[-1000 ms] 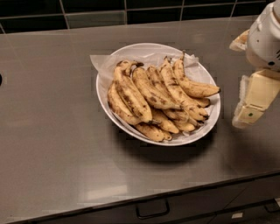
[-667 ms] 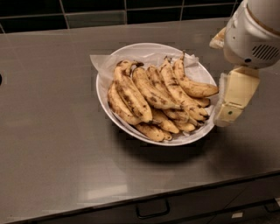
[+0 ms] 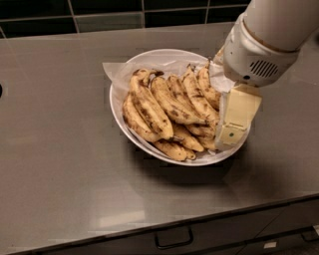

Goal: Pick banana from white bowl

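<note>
The white bowl [image 3: 119, 112] is wide, shallow and lined with crinkled white paper, and it sits in the middle of the grey counter. It holds several spotted yellow bananas lying side by side. The banana [image 3: 149, 105], large, curved and brown-speckled with a dark end at the top, lies on the left of the pile. My gripper [image 3: 231, 135] hangs from the white arm [image 3: 264, 45] at the upper right. It is low over the bowl's right side, covering the rightmost bananas and part of the rim. It holds nothing that I can see.
The grey counter [image 3: 55, 149] runs around the bowl. A dark tiled wall [image 3: 104, 10] stands behind it. The counter's front edge runs along the bottom, with drawers and a handle [image 3: 173, 240] below.
The arm and gripper have moved left, from beside the bowl's right rim to over its right side, now covering the rightmost bananas. The bananas and the bowl have not moved.
</note>
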Robot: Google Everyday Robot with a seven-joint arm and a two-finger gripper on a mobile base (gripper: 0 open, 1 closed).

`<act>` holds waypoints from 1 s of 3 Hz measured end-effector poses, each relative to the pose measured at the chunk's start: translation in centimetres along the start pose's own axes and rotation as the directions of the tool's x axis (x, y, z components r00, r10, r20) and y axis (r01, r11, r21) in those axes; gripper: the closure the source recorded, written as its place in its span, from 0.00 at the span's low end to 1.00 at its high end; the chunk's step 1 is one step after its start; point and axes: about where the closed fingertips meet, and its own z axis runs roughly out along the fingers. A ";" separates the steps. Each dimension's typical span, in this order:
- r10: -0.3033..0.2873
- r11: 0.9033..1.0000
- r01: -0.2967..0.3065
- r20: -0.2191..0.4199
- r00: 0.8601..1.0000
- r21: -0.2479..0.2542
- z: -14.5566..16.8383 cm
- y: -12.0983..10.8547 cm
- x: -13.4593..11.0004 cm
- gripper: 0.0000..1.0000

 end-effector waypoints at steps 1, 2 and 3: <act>-0.037 0.999 0.036 0.037 0.999 0.013 -0.7 0.6 -3.1 0.00; -0.070 0.995 0.065 0.061 0.996 0.076 -2.8 1.2 -7.7 0.01; -0.010 0.993 -0.010 0.163 0.987 0.121 -4.4 1.6 -10.2 0.00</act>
